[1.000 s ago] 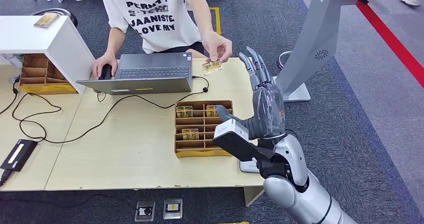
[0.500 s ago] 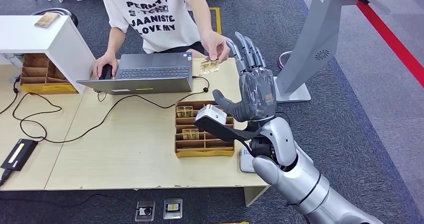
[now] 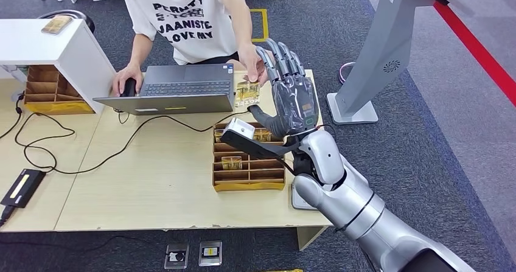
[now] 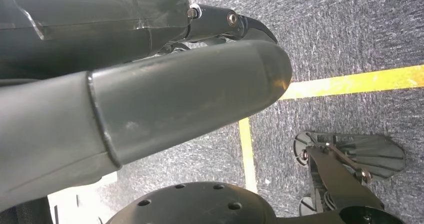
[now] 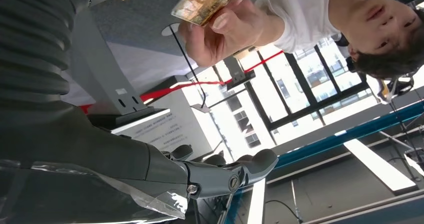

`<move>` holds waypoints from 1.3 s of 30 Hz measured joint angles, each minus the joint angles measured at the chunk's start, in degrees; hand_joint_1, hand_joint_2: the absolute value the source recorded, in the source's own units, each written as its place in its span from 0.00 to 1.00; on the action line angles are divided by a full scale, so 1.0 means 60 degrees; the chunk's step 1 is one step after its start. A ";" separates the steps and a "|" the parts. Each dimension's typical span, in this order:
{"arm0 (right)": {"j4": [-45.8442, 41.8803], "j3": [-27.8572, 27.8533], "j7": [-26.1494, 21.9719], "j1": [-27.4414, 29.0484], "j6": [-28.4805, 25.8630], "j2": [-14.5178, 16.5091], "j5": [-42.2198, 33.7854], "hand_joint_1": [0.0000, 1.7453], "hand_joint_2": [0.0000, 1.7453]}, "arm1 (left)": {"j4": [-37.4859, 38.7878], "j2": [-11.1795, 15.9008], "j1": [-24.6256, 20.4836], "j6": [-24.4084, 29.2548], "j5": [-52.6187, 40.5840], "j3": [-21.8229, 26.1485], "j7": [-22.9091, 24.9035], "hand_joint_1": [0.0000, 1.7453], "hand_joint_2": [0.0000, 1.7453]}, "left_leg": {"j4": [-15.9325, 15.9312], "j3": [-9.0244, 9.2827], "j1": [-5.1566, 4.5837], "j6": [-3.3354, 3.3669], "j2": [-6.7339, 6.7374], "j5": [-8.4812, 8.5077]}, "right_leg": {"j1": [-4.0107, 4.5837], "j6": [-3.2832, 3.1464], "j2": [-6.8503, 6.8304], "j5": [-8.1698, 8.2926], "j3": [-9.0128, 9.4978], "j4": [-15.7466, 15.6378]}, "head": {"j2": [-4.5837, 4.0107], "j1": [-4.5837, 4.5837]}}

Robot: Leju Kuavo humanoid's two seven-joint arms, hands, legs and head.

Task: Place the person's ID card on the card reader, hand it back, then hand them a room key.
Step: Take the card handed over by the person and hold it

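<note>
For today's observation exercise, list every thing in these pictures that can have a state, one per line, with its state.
ID card: held in the person's hand, above the desk, not yet taken.
Right hand: raised, fingers apart, empty, beside the card.
Left hand: hanging over the floor; grasp unclear.
Laptop: lid open.
Card tray: a few compartments hold cards.

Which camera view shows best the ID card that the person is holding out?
The head view: the ID card shows whole in the person's hand, beside the right hand. The right wrist view shows it close but cut off. The left wrist view looks at the floor.
</note>
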 joint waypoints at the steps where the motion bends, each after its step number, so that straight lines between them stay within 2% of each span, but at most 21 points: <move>1: 0.0000 0.0000 0.0000 0.0000 0.0000 0.0000 0.0000 0.00 0.00 | 0.0000 0.0000 0.0000 0.0000 0.0000 0.0000 0.0000 0.00 0.00 | 0.0000 0.0000 0.0000 0.0000 0.0000 0.0000 | 0.0000 0.0000 0.0000 0.0000 0.0000 0.0000 | 0.0000 0.0000; 39: 0.0000 0.0000 0.0000 0.0000 0.0000 0.0000 0.0000 0.00 0.00 | 0.0000 0.0000 0.0000 0.0000 0.0000 0.0000 0.0000 0.00 0.00 | 0.0000 0.0000 0.0000 0.0000 0.0000 0.0000 | 0.0000 0.0000 0.0000 0.0000 0.0000 0.0000 | 0.0000 0.0000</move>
